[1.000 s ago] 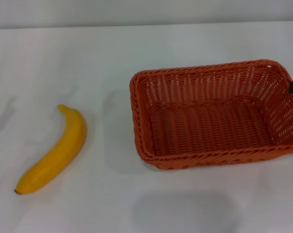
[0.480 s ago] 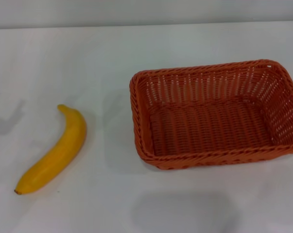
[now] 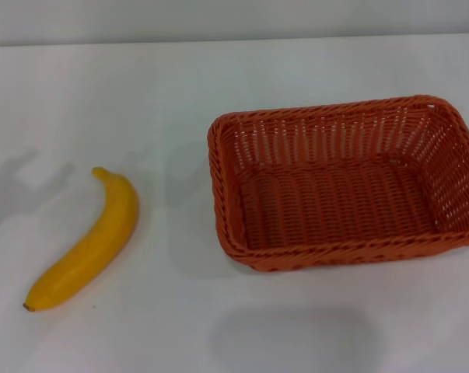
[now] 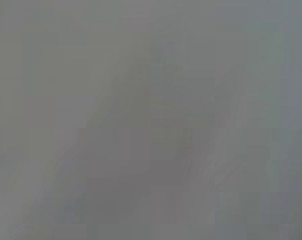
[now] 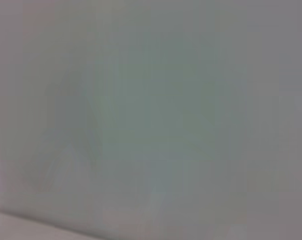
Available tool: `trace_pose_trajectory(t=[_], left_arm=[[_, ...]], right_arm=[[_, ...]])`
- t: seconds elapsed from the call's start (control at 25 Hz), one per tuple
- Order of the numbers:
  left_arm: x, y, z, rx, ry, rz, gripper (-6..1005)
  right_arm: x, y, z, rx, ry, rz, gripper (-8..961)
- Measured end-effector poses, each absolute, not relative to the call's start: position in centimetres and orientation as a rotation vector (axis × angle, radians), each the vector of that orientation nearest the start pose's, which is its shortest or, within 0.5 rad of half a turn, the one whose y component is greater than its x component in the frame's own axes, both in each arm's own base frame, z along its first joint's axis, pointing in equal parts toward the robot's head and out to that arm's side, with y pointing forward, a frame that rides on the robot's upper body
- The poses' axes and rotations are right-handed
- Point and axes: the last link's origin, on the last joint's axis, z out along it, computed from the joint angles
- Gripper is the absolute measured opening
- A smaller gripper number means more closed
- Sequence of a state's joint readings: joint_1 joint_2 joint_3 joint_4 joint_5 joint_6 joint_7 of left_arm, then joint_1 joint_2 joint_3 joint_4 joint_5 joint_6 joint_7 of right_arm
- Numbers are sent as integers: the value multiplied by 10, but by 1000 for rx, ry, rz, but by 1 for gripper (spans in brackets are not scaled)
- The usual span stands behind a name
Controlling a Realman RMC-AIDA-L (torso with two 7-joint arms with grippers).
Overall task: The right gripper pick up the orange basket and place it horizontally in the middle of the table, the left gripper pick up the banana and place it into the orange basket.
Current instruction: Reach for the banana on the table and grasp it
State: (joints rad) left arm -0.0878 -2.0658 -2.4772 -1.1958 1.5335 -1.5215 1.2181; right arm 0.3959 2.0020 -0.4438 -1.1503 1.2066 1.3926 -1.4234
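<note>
Head view: the orange basket (image 3: 344,183) sits flat on the white counter (image 3: 218,85), long side across, right of centre and empty. The banana (image 3: 88,242) lies well apart to its left, on the counter, brown tip nearest the camera. Neither tool shows here — both wrist views give only a blank grey blur, so their state cannot be told.

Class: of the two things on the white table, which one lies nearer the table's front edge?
The curved yellow banana; its brown tip reaches lower than the woven orange basket.
</note>
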Motion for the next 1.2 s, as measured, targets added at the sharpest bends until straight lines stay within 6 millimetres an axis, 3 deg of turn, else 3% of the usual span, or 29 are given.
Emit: trace_pose_trajectory(t=[0.2, 0.4, 0.68, 0.88, 0.92, 1.2], left_arm=[[-283, 287, 153, -2163, -1210, -770, 806], [-257, 318, 150, -2314, -1429, -409, 804], [-239, 342, 144, -2317, -1557, 4, 801], [-239, 351, 120, -2310, -1586, 228, 800], [-233, 361, 99, -2324, -1573, 292, 799], [-222, 373, 51, -2376, -1555, 350, 797]], right_arm=[[316, 344, 176, -1999, 651, 581, 719], [328, 341, 175, -1957, 667, 558, 791], [333, 345, 171, -1927, 679, 569, 876], [335, 344, 167, -1908, 680, 629, 874], [337, 342, 168, -1900, 683, 633, 874], [339, 338, 166, -1902, 694, 639, 874]])
